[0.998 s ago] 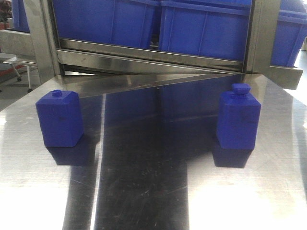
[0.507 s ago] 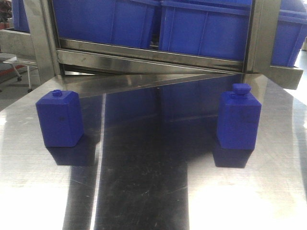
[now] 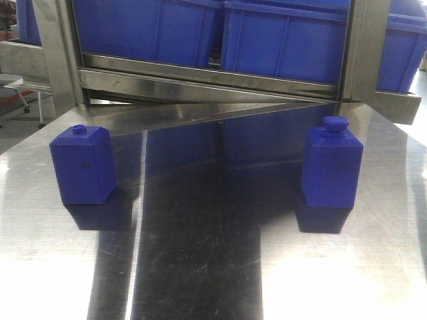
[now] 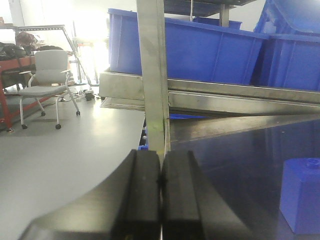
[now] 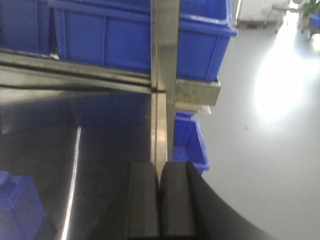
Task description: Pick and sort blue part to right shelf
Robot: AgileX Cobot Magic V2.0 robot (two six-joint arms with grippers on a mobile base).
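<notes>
The blue part (image 3: 331, 170), a dark-blue block with a wide flat cap, stands upright on the right of the steel table (image 3: 200, 267). Its corner shows at the lower left of the right wrist view (image 5: 17, 207). The rack's steel crossbar (image 3: 200, 83) runs behind the table, with large blue bins (image 3: 287, 40) above it. My left gripper (image 4: 161, 170) is shut and empty, aimed at a rack post (image 4: 154, 75). My right gripper (image 5: 159, 182) is shut and empty, to the right of the blue part. Neither gripper shows in the front view.
A similar blue block with a small round knob (image 3: 83, 165) stands on the table's left and shows in the left wrist view (image 4: 301, 195). A grey office chair (image 4: 47, 82) stands on the floor at left. A lower blue bin (image 5: 190, 142) sits beside the right post.
</notes>
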